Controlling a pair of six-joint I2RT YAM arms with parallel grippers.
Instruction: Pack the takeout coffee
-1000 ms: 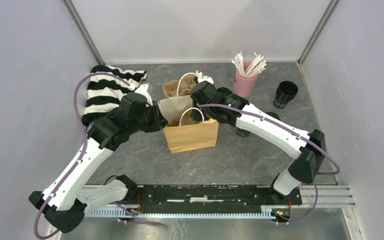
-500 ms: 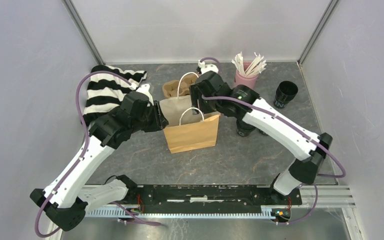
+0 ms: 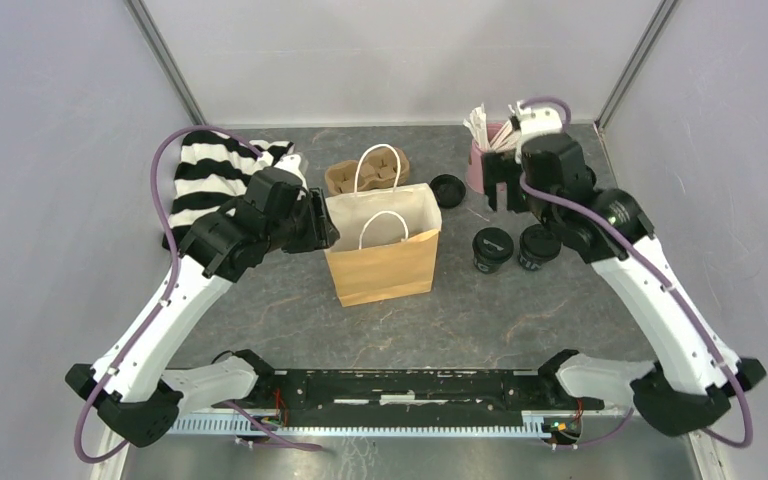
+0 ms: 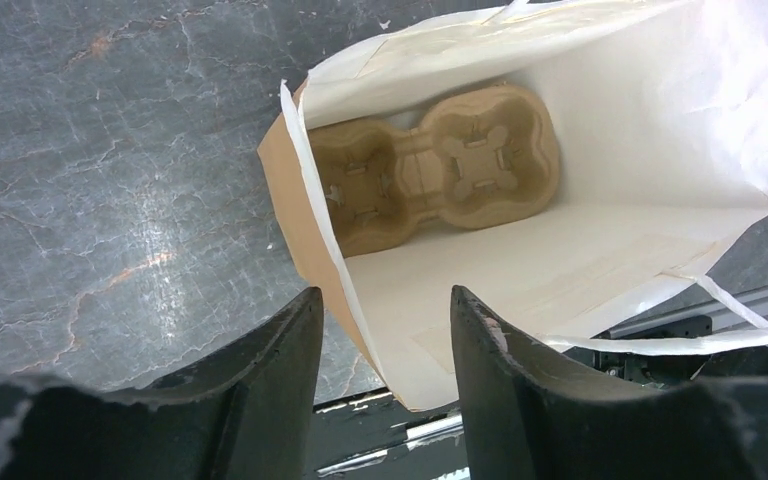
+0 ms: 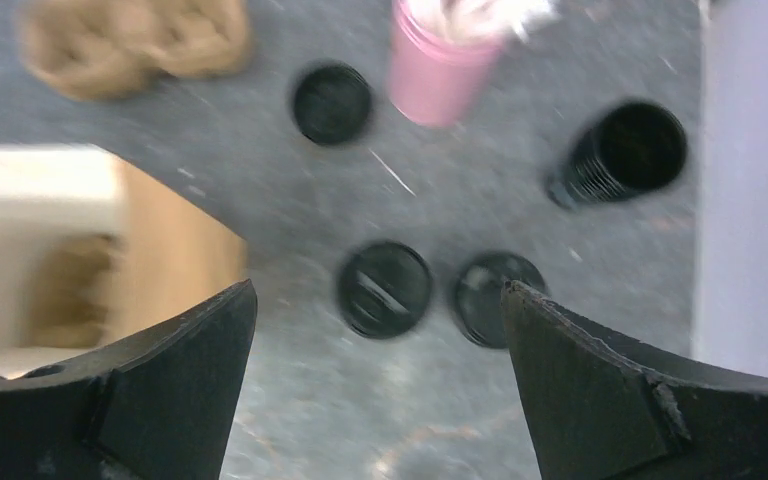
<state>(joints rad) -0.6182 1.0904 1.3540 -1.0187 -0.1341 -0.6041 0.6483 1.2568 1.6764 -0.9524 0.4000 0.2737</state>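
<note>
The takeout coffee is two black lidded cups (image 3: 493,248) (image 3: 539,246) standing side by side on the table, right of the open brown paper bag (image 3: 380,270). In the right wrist view they appear from above (image 5: 384,289) (image 5: 490,297). My right gripper (image 3: 501,192) hangs open high above them, near the pink cup, holding nothing. My left gripper (image 4: 385,292) is open astride the bag's left wall (image 4: 320,250), which passes loosely between the fingers. A pulp carrier tray (image 4: 435,170) lies on the bag's floor.
A second pulp carrier (image 3: 345,178) sits behind the bag. A loose black lid (image 3: 447,190) lies beside the pink cup of white sticks (image 3: 487,165). A stack of empty black cups (image 5: 620,150) stands far right. A striped cloth (image 3: 210,180) lies at back left.
My right gripper opened and swung from over the bag to the back right, uncovering both cups and the loose lid. My left gripper widened at the bag's left wall.
</note>
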